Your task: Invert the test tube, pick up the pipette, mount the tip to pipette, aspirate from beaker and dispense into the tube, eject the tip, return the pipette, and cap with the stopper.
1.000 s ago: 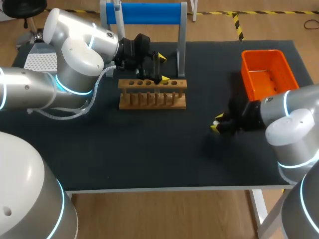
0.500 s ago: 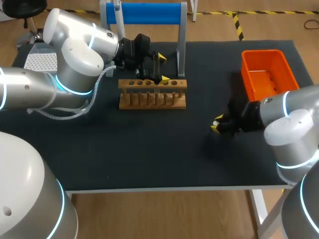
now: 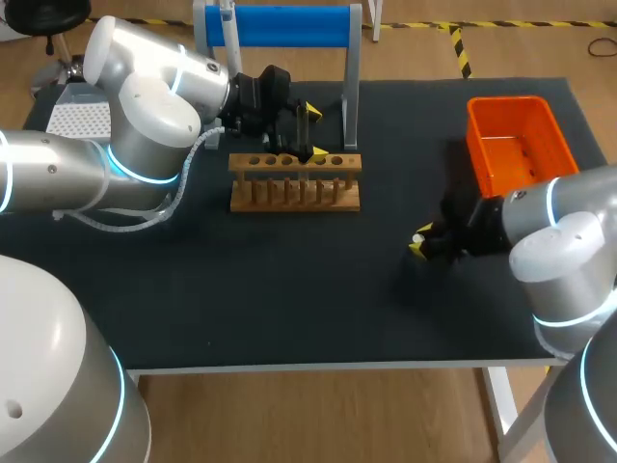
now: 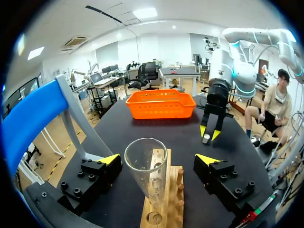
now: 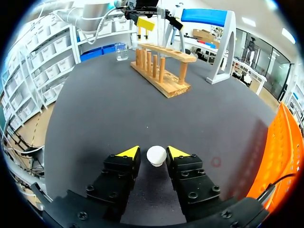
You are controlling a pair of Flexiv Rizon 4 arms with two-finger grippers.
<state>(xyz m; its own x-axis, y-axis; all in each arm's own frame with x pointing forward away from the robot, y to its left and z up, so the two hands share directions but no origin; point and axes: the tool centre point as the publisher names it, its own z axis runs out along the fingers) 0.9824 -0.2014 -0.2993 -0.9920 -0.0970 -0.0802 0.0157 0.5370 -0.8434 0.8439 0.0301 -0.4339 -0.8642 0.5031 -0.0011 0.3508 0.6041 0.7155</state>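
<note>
Over the wooden rack (image 3: 294, 183) at the far side of the table (image 3: 289, 299), my left gripper (image 3: 315, 133) hangs with its fingers spread wide, one on each side of the test tube (image 4: 145, 166) and neither touching the glass. The tube stands in the rack with its mouth up, so I judge the turning-over step done. Mouth up is how it must sit to take liquid, and the rack carries it so that I need not. With the fingers this far apart I could lift away without knocking it.

My right gripper (image 3: 418, 243), low over bare table near the orange bin (image 3: 485, 166), is closing on the white stopper (image 5: 156, 155), with a finger on each side. I judge it is taking hold here, well apart from the rack, to keep the stopper ready for capping at the end and out of my left arm's way. Past the rack's far end, as my right wrist sees it, stands the beaker (image 5: 121, 51), handy for drawing liquid later.
</note>
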